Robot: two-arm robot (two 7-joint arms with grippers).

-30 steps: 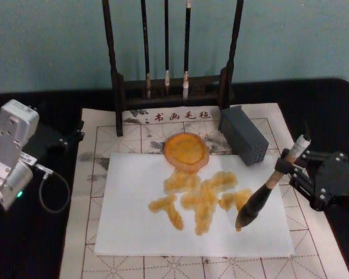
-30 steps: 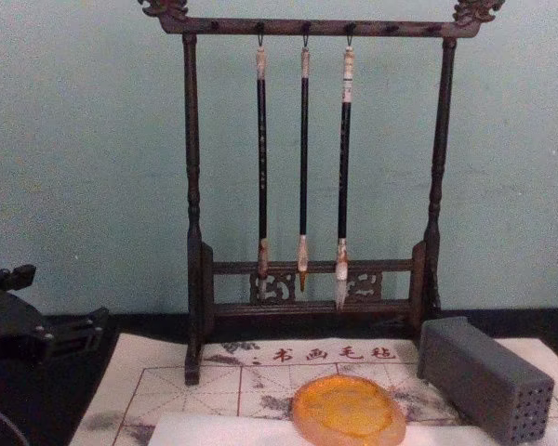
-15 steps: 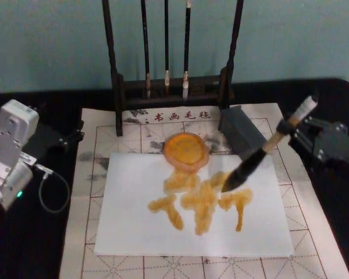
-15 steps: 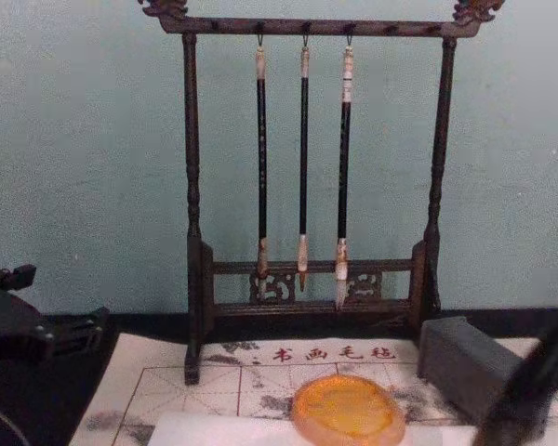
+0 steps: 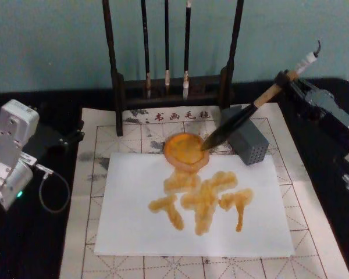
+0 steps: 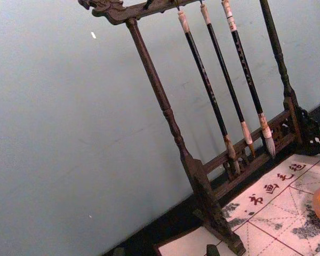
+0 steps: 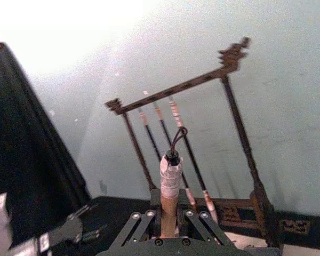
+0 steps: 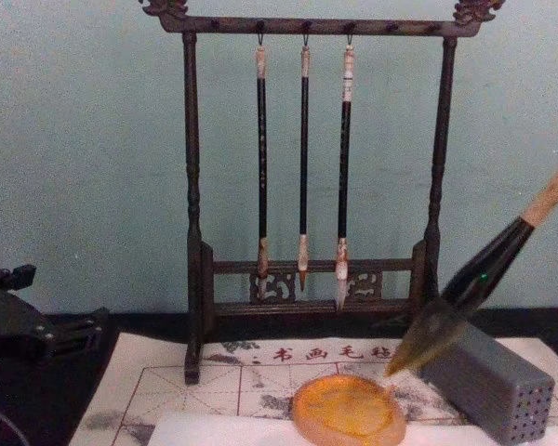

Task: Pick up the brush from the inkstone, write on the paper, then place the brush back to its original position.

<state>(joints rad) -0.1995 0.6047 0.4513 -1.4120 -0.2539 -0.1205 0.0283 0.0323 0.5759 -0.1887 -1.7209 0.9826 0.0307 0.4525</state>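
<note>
While right gripper (image 5: 287, 77) fingers pinch brush (image 5: 244, 116), tip at inkstone (image 5: 183, 150) rim; left gripper (image 5: 70, 136) parked.

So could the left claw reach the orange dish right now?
Probably yes, but the rack's left foot stands between the left claw and the inkstone, and the brush tip hangs by its right rim.

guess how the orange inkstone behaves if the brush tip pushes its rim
Low and wide, the inkstone probably would not tip. It is glossy and sits at the edge of smooth paper, so it may slide. The brush, held by the right gripper, has a tuft over the inkstone's right rim that likely bends first. The left gripper rests at left.
</note>
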